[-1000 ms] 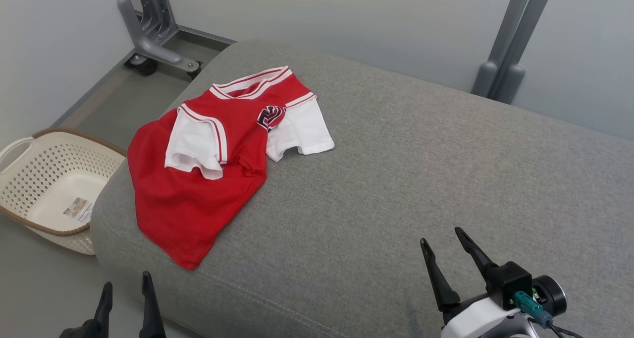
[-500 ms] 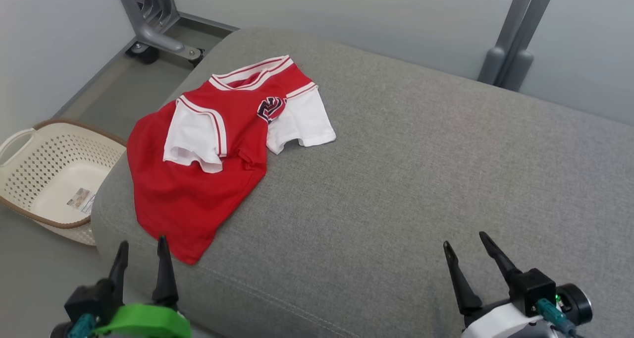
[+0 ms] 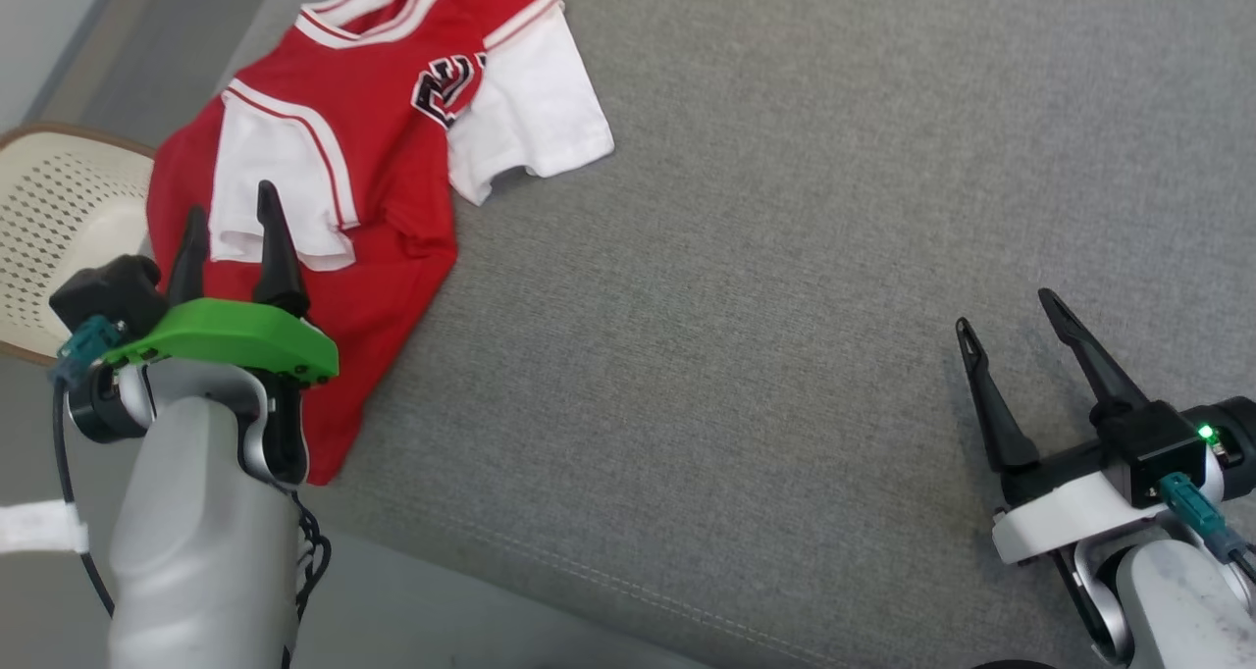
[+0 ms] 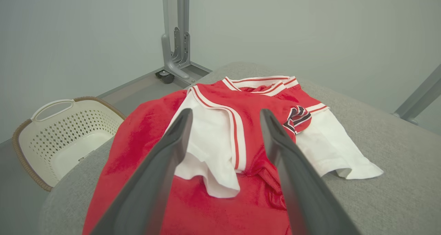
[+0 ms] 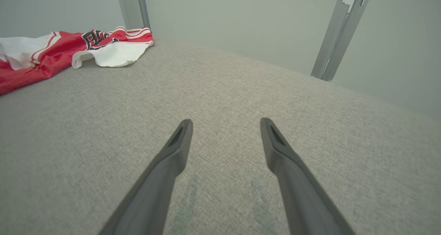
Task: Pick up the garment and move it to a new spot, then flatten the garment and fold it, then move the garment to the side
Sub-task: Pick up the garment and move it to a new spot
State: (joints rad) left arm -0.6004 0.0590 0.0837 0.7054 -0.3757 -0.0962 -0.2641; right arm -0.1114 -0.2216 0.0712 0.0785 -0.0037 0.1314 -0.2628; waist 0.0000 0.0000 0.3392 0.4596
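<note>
— Where is the jersey found?
— The red and white jersey [image 3: 392,159] is seen rumpled at the far left of the grey cushion [image 3: 765,257], with its hem reaching the near left edge. A cream laundry basket [image 3: 59,198] is seen on the floor further left.
— How are the hands held?
— The left hand [image 3: 231,201] is held open over the jersey's left white sleeve, with nothing gripped. The right hand [image 3: 1008,311] is held open over bare cushion at the near right, well apart from the jersey.
</note>
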